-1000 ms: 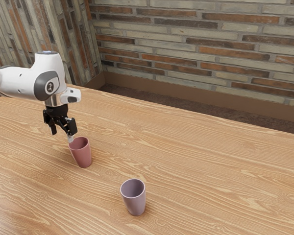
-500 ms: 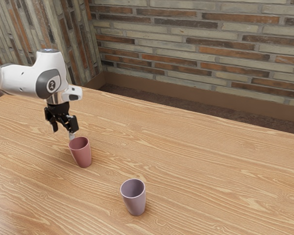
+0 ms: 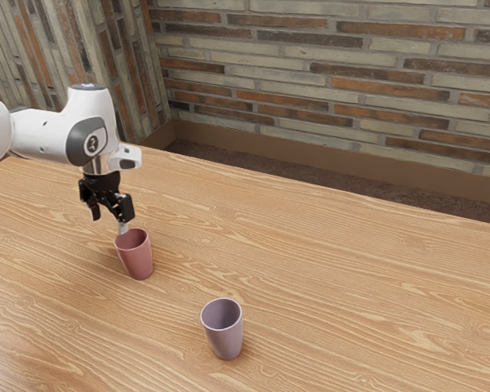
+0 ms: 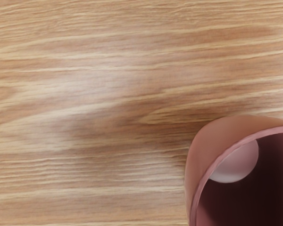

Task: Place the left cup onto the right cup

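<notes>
The gripper [image 3: 113, 219] hangs just above the pink cup [image 3: 135, 255], its tip right at the far-left side of the rim and not over the middle of the mouth. That looks deliberate: a thin-walled cup like this is easier to pinch by one side of its lip than to span whole. Whether the gripper is clenched or released, I can't tell from this angle. The cup itself stands upright on the wooden table [image 3: 351, 269], mouth up and bottom flat on the wood, so nothing is lifted. From the wrist view the pink cup [image 4: 212, 150] sits close under the hand, its curved rim and dark inside right there and bare table [image 4: 85, 94] beside it. That fits a hand lined up on the cup's edge. The purple cup [image 3: 222, 328] waits well apart, nearer the camera and toward the exterior view's right. It is upright and open-mouthed too, which is what lets one cup settle onto the other. The pink one reads as the left cup and the purple as the target, so this is the grasping stage, early on. The arm [image 3: 41, 135] reaches in from the exterior view's left, with open table between the two cups for the carry. The risk I'd flag is a rim pinch tilting the cup once it's lifted.
</notes>
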`<action>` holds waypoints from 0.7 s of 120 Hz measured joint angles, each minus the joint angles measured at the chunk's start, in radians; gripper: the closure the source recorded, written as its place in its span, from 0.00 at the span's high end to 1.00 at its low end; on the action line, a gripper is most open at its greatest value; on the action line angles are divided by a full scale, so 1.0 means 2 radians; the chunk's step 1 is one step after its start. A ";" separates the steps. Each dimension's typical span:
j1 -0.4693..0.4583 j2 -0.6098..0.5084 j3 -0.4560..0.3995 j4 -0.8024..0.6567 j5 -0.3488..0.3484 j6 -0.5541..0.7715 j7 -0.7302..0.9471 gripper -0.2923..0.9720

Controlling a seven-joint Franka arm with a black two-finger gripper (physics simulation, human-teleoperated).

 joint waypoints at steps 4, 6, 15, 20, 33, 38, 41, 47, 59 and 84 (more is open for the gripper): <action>0.000 0.000 0.000 0.000 0.000 0.000 0.000 0.76; 0.000 0.001 0.000 0.000 0.000 0.000 0.000 0.76; 0.000 0.004 0.000 0.000 0.000 0.000 0.000 0.76; -0.001 0.005 0.000 0.000 0.000 0.000 0.000 0.75; -0.003 0.006 0.000 0.000 0.000 0.000 -0.001 0.72; -0.003 0.006 0.000 0.000 0.000 0.000 -0.001 0.71; -0.004 0.006 0.000 0.000 0.000 0.000 -0.001 0.70; -0.004 0.006 0.000 0.000 0.000 0.000 -0.001 0.68; -0.005 0.007 0.000 0.000 0.000 0.000 -0.001 0.65; -0.006 0.008 0.000 0.000 0.000 0.000 -0.002 0.60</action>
